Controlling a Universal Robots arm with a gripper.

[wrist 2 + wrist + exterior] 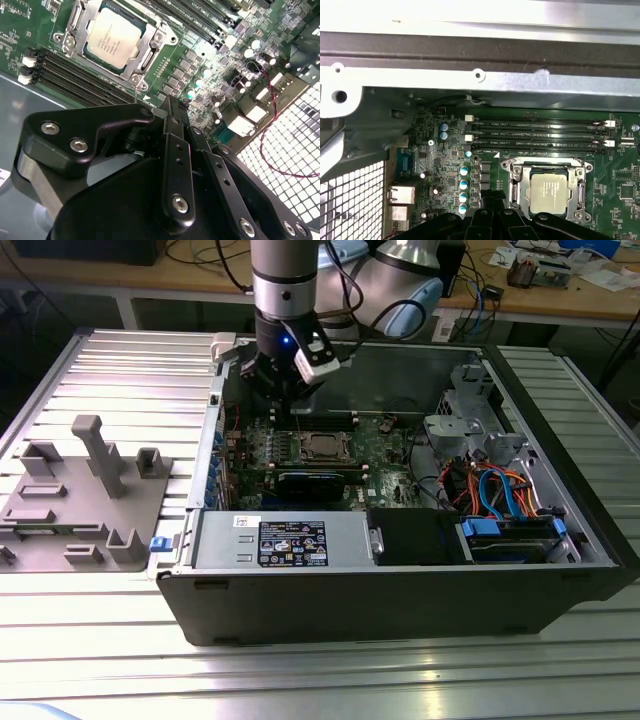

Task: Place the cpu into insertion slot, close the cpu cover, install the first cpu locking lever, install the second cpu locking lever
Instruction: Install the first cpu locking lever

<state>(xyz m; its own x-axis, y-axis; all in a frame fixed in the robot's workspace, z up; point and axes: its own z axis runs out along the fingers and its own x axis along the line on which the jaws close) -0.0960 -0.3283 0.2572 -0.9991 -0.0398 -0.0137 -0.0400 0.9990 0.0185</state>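
Cpu (pixel 111 37) is sitting under the lowered cpu cover (pixel 76 39) on the green board (pixel 25 30), we are judging the lever step in hand, calling for fine aim, the gripper (pixel 284 400) hovering at its 11 o'clock in the exterior view, jaws clenched empty.

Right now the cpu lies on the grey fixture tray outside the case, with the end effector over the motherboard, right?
No. The cpu sits on the motherboard inside the case, framed by the cpu cover, as both wrist views show. The end effector is over the motherboard.
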